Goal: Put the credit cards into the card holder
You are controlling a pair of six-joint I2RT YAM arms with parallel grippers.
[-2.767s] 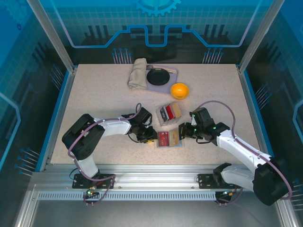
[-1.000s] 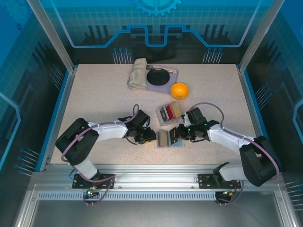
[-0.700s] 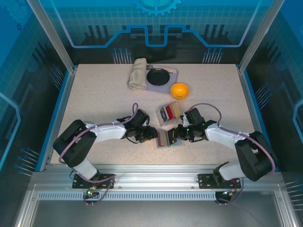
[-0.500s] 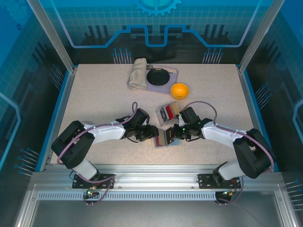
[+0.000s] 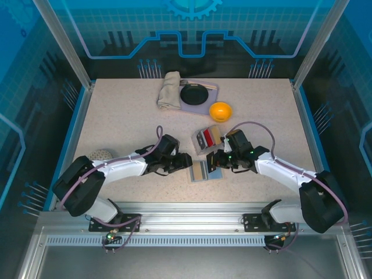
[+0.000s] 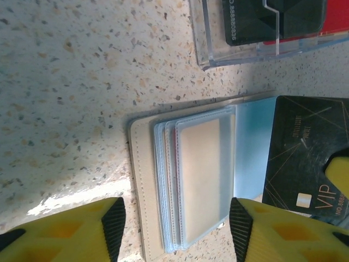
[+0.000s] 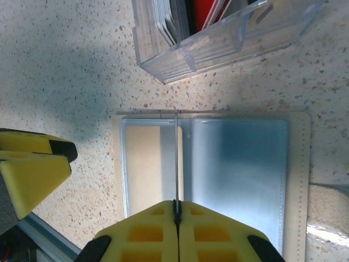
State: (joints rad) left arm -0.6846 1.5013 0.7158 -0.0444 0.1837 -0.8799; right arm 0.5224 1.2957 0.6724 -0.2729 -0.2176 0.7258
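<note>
The card holder lies open and flat on the table, beige-edged, with clear sleeves and a grey-blue inside. A tan card sits in its top sleeve. My right gripper is shut on a black credit card, which stands edge-on over the holder's middle. My left gripper is open just left of the holder, nothing between its pads. More credit cards, red and black, stand in a clear box behind the holder.
The clear box stands close behind the holder. Farther back are an orange bowl, a black plate on a grey mat and a folded cloth. A small speckled lump lies at the left.
My left gripper has opened and risen off the holder. The holder, tilted half a second ago, now lies flat. The right gripper still holds the black card over it.
</note>
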